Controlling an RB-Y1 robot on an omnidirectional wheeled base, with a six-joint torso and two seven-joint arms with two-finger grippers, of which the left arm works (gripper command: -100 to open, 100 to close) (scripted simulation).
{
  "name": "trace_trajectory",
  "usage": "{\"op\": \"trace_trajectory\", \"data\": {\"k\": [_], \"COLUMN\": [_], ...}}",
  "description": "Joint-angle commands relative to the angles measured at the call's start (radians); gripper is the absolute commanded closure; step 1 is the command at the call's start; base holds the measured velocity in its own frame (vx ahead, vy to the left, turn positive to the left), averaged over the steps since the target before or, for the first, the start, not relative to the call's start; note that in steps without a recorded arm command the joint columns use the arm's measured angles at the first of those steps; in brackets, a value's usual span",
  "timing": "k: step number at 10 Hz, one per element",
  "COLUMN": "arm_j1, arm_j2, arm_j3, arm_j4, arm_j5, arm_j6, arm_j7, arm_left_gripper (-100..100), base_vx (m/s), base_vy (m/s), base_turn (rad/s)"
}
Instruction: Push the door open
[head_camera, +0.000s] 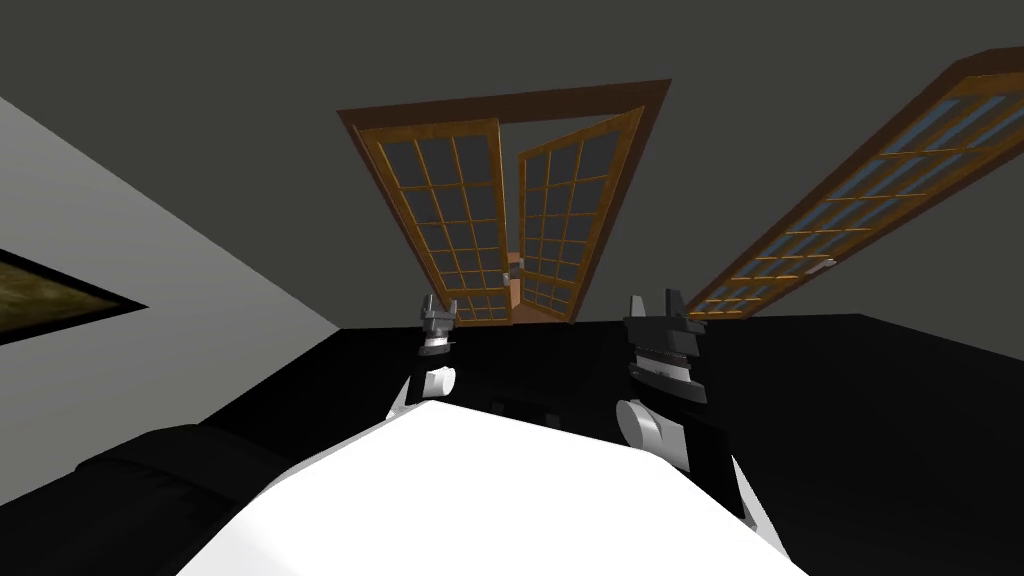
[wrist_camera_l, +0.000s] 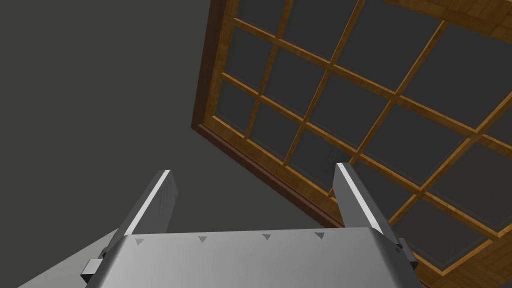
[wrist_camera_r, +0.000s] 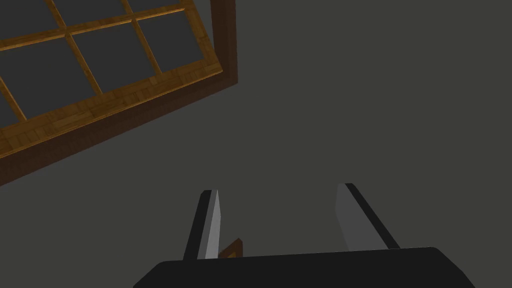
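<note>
A double wooden door with glass panes stands ahead in a dark brown frame (head_camera: 500, 100). Its left leaf (head_camera: 450, 220) lies flat in the frame. The right leaf (head_camera: 570, 220) is swung partly ajar, leaving a narrow gap at the handles (head_camera: 517, 265). My left gripper (head_camera: 438, 312) is open and empty, short of the left leaf's lower part. In the left wrist view, my left gripper (wrist_camera_l: 252, 175) points at the leaf's pane grid (wrist_camera_l: 350, 90). My right gripper (head_camera: 662, 305) is open too. In the right wrist view, my right gripper (wrist_camera_r: 277, 192) faces grey wall beside the frame's corner (wrist_camera_r: 220, 75).
A second glazed wooden door (head_camera: 860, 190) sits in the wall to the right. A framed picture (head_camera: 50, 295) hangs on the pale left wall. A dark seat (head_camera: 170, 460) lies low at my left. The floor (head_camera: 850, 400) is black.
</note>
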Motion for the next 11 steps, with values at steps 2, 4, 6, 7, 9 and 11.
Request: {"op": "trace_trajectory", "data": {"k": [2,4,6,7,9,11], "arm_j1": [-0.019,-0.034,-0.049,-0.056,-0.071,-0.087], "arm_j2": [0.009,0.017,0.023,0.026,0.032,0.037], "arm_j3": [0.002,0.004,0.007,0.008,0.010,0.013], "arm_j4": [0.070,0.119,0.171,0.197,0.250,0.304], "arm_j5": [0.037,0.065,0.095,0.110,0.140,0.171], "arm_j6": [-0.021,-0.034,-0.047,-0.054,-0.067,-0.081], "arm_j7": [0.047,0.082,0.119,0.138,0.175,0.213], "arm_left_gripper": [-100,-100,-100,-100,-100,-100], "base_vx": [0.096,0.102,0.092,0.086,0.098,0.097], "base_vy": [0.016,0.009,0.003,0.017,0.021,0.029], "base_turn": [-0.120,-0.139,-0.138,-0.101,-0.162,-0.133]}}
